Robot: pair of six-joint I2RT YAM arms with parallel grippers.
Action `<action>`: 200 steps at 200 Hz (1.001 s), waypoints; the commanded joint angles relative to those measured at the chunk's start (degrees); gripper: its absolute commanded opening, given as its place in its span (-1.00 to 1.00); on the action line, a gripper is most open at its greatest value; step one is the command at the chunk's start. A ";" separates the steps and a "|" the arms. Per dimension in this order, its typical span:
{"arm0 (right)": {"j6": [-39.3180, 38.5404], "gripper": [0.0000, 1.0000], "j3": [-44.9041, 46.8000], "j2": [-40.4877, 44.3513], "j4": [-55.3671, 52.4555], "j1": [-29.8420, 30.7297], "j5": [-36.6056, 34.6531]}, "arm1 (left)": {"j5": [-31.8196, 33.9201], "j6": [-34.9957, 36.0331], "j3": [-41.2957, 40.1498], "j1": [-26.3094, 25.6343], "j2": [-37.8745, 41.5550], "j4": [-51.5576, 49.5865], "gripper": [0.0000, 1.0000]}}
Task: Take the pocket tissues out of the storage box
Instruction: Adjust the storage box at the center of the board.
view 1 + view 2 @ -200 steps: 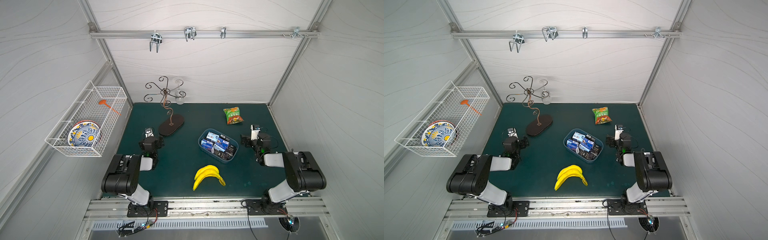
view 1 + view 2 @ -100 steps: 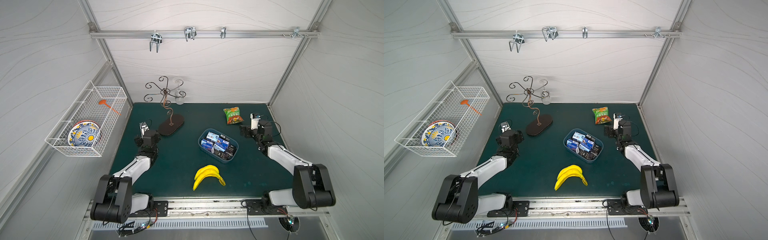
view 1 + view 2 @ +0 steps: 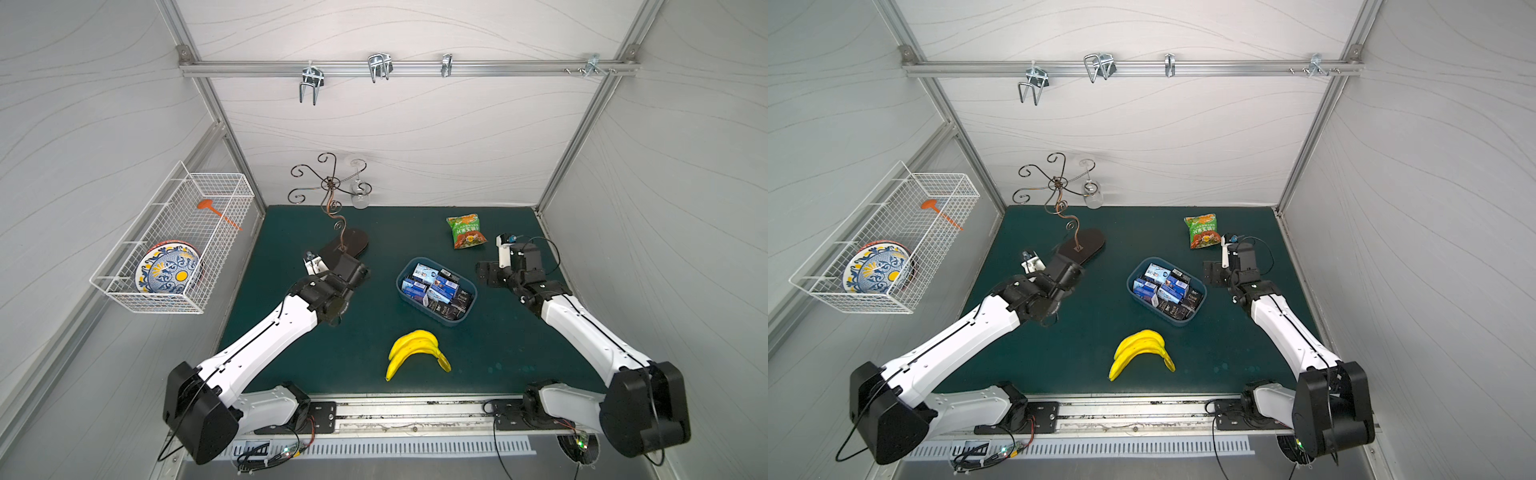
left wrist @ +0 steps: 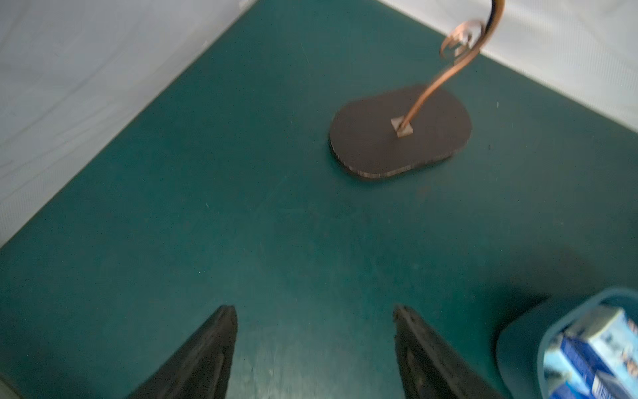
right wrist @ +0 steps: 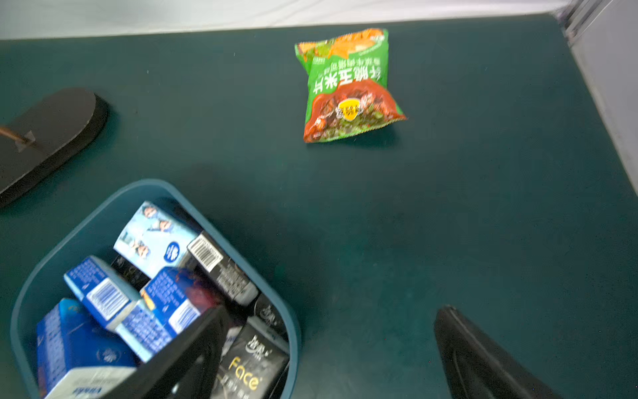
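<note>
The storage box point(image 3: 400, 286) point(image 3: 1130, 291) is a blue-grey tub at mid-mat, filled with several pocket tissues point(image 3: 436, 286) point(image 3: 1167, 286), blue-white and black packs. My left gripper point(image 3: 360, 270) point(image 3: 1074, 270) hovers to the left of the box, beside the stand's base. It is open, with only mat between its fingers point(image 4: 314, 311); the box rim point(image 4: 518, 331) shows at that view's edge. My right gripper point(image 3: 484, 274) point(image 3: 1212, 272) is just right of the box, open wide point(image 5: 331, 311). One finger point(image 5: 193, 345) overlaps the tissues point(image 5: 155, 238) in the right wrist view.
A yellow banana bunch point(image 3: 415, 353) lies in front of the box. A green-orange snack bag point(image 3: 465, 230) lies behind it. A scrolled metal stand on a dark oval base point(image 3: 351, 243) holds a glass point(image 3: 360, 195). A white wire basket point(image 3: 178, 237) hangs on the left wall.
Both arms have unfolded and stretched out over the mat. The left gripper has swung right toward the box. The right gripper has stayed at the box's side.
</note>
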State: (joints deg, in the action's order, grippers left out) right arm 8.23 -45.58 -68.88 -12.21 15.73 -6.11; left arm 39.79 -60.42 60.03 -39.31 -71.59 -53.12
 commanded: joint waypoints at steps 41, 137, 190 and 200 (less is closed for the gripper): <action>2.01 0.98 0.14 -4.99 -1.88 3.86 -1.79 | -5.67 -10.20 14.04 -13.69 -18.02 -2.32 0.37; 2.66 0.98 0.94 -5.33 0.12 4.05 -3.88 | -10.80 -8.37 21.14 -14.04 -34.40 10.74 0.05; 2.58 0.98 1.10 -4.92 0.54 4.05 -2.99 | -11.29 -8.92 21.74 -12.64 -36.86 12.75 -0.10; 2.49 0.98 1.15 -4.70 0.65 4.05 -2.71 | -11.78 -8.99 21.61 -12.11 -37.03 13.37 -0.15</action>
State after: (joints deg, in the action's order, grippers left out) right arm 10.26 -45.01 -74.11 -12.45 19.55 -9.04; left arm 28.71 -69.19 79.68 -52.75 -107.33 -42.09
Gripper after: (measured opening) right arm 0.990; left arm 0.448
